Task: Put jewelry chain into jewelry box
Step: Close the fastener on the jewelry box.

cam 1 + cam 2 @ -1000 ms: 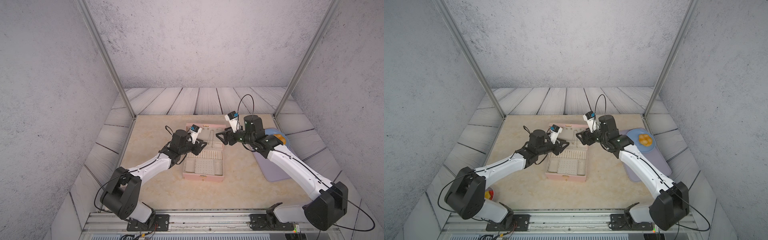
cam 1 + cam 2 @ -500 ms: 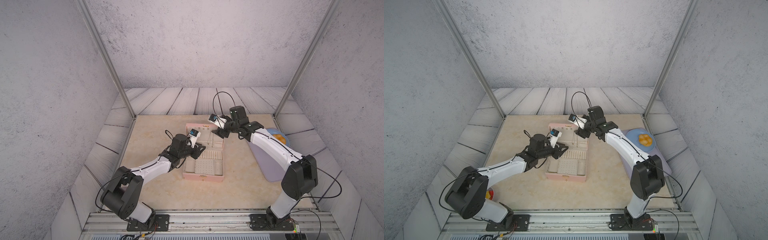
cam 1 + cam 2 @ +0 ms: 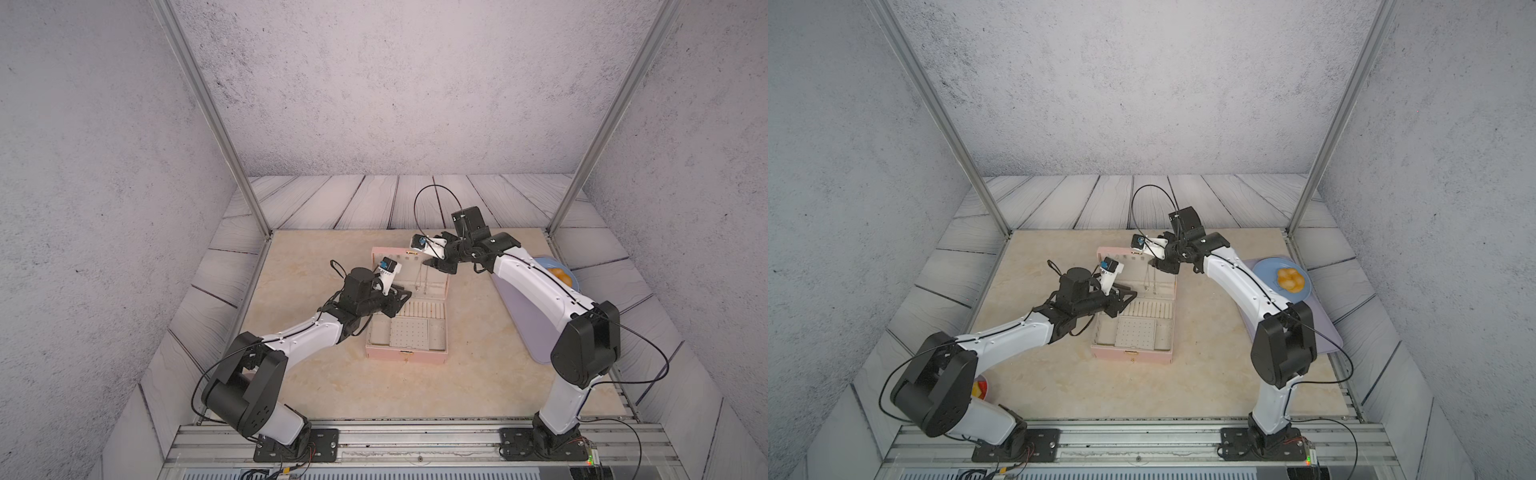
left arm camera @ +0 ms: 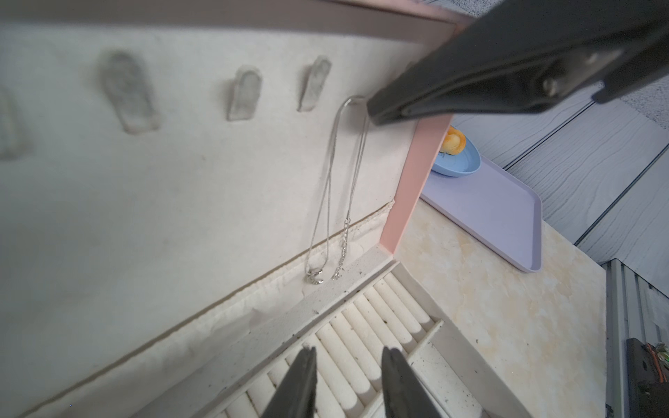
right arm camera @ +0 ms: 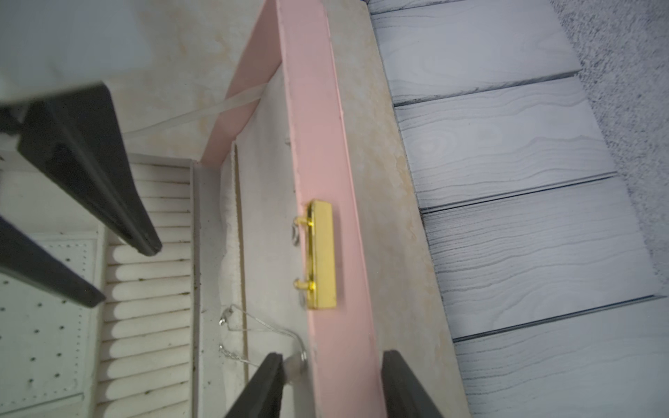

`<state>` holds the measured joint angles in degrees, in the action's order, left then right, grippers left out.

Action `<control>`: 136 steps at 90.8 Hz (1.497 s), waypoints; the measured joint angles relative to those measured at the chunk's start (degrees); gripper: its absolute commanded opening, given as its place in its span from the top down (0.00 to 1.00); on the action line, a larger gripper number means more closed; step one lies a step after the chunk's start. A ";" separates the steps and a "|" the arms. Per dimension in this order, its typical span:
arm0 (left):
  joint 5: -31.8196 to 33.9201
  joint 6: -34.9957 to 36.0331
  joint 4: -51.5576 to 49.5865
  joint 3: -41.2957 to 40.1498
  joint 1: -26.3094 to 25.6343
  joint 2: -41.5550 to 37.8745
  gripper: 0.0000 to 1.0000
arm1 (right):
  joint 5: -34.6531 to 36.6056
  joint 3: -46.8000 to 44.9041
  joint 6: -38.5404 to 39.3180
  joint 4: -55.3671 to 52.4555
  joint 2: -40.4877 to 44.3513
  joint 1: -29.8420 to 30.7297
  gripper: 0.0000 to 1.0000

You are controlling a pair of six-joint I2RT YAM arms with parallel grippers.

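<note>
The pale pink jewelry box (image 3: 405,357) (image 3: 1130,354) lies open, its lid (image 3: 388,257) standing at the back. The thin jewelry chain (image 4: 327,195) (image 5: 260,327) (image 3: 1150,280) hangs from a hook in the lid's cream lining, its pendant resting at the bottom. My right gripper (image 5: 331,362) (image 3: 428,262) (image 3: 1152,262) is open and straddles the lid's top rim, one finger inside beside the hook, the other outside. My left gripper (image 4: 349,356) (image 3: 405,296) (image 5: 119,275) is open over the ridged ring slots (image 4: 376,325), holding nothing.
A lilac tray (image 3: 523,316) (image 3: 1320,332) lies right of the box with a blue plate (image 3: 1262,270) of yellow food on it. A small bowl (image 3: 980,388) shows under the left arm. Metal frame posts stand at both back corners.
My right arm has folded back and its gripper has shifted onto the lid's top rim, jaws narrowing. The left gripper has dropped slightly towards the ring slots.
</note>
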<state>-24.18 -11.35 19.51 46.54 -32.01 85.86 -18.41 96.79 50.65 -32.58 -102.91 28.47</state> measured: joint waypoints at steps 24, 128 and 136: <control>0.04 0.11 -0.02 0.00 0.00 0.00 0.64 | 1.44 0.55 0.22 0.22 0.00 0.22 0.80; 15.32 0.35 -6.21 -1.70 4.74 -8.33 0.42 | 14.82 -11.78 -34.12 17.40 16.74 3.61 0.33; 17.90 -4.50 -7.89 -3.87 5.99 -8.87 0.31 | 13.40 -17.88 -43.76 21.38 20.35 3.61 0.32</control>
<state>-6.28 -15.86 11.62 42.68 -26.02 76.99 -5.02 78.91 6.90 -11.20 -82.56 32.08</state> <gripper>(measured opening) 0.624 0.674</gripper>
